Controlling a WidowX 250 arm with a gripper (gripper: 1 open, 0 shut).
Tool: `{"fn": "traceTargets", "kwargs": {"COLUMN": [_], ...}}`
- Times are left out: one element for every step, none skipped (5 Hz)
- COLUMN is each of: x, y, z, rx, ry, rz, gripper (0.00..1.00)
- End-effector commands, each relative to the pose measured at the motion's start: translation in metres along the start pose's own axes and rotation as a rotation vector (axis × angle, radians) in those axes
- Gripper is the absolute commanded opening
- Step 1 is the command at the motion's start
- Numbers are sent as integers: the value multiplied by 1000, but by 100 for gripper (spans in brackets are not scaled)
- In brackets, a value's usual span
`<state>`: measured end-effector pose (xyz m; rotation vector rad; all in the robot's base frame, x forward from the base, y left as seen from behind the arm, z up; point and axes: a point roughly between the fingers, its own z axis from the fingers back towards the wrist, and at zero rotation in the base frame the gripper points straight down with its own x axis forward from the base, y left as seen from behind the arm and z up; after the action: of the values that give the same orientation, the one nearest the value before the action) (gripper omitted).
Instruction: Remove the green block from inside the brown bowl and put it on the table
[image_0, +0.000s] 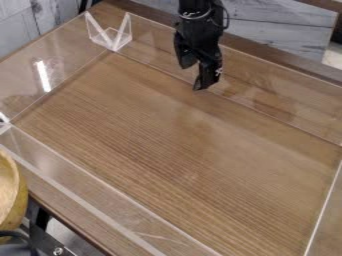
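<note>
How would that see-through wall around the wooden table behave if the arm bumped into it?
The clear wall looks thin and glossy, so probably stiff yet slippery, and it might flex slightly. It stands upright along the table edge, apparently fixed, so unlikely to tip. The open end effector hangs apart from it.

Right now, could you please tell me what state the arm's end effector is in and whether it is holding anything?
End effector: open, holding nothing, pointing down above the far part of the table.

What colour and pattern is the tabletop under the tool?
Medium brown with a straight wood grain, the table shows best in the only camera view, below the black tool.
</note>
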<state>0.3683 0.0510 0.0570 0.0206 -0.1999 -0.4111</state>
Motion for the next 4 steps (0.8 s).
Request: {"fn": "traceTargets", "kwargs": {"x": [6, 3, 1, 0], "y": [9, 11, 14, 16], "z": [14, 11, 8, 4], "rx": [34, 30, 26, 22], "ry": [-53, -52, -50, -49], "rz": [13, 8, 4, 1], "gripper": [100, 100, 100, 100]}}
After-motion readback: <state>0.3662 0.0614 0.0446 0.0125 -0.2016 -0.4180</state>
